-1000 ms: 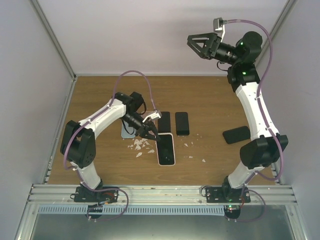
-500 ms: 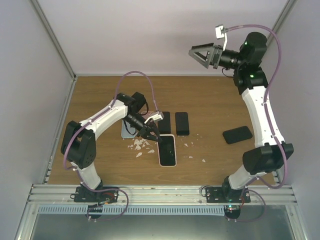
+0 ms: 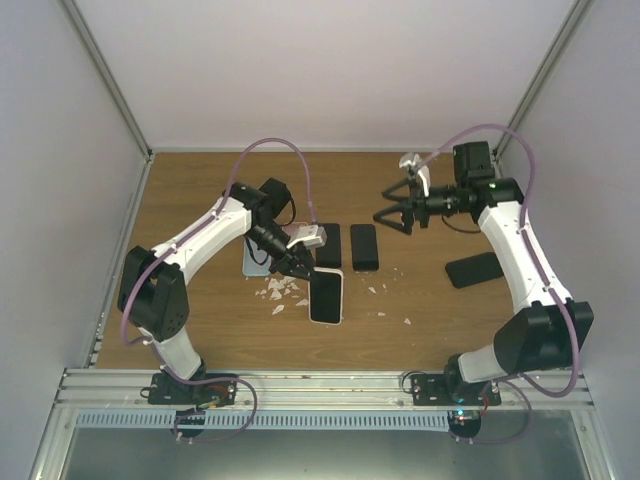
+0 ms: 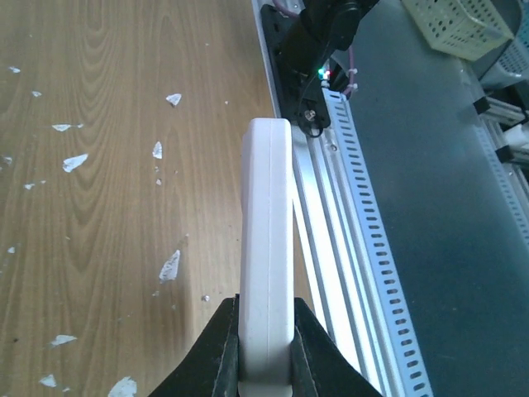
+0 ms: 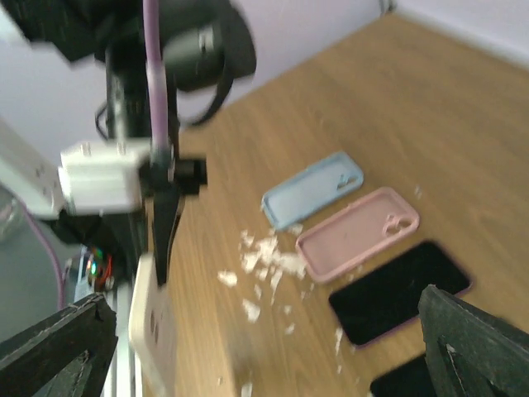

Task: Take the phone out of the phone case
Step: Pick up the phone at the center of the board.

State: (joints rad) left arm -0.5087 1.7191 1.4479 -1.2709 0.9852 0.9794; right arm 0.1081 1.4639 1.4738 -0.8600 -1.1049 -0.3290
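Two arms [image 3: 195, 240] [image 3: 512, 228], one white cased phone [image 3: 326, 297], three dark phones [image 3: 328, 245] [image 3: 364, 247] [image 3: 472, 270], one blue case [image 5: 312, 188], one pink case [image 5: 357, 233], many white scraps [image 3: 283, 292]

Soft, even light falls from above, and the shadows on the wooden table [image 3: 200, 190] are faint and blurred. The top view is sharp, with its frame posts [image 3: 105, 80] leaning outward toward the corners. The left wrist view is crisp, and the white phone case [image 4: 266, 248] is bright without glare. Motion blur smears the right wrist view, but its own dark fingers [image 5: 471, 347] are sharp.
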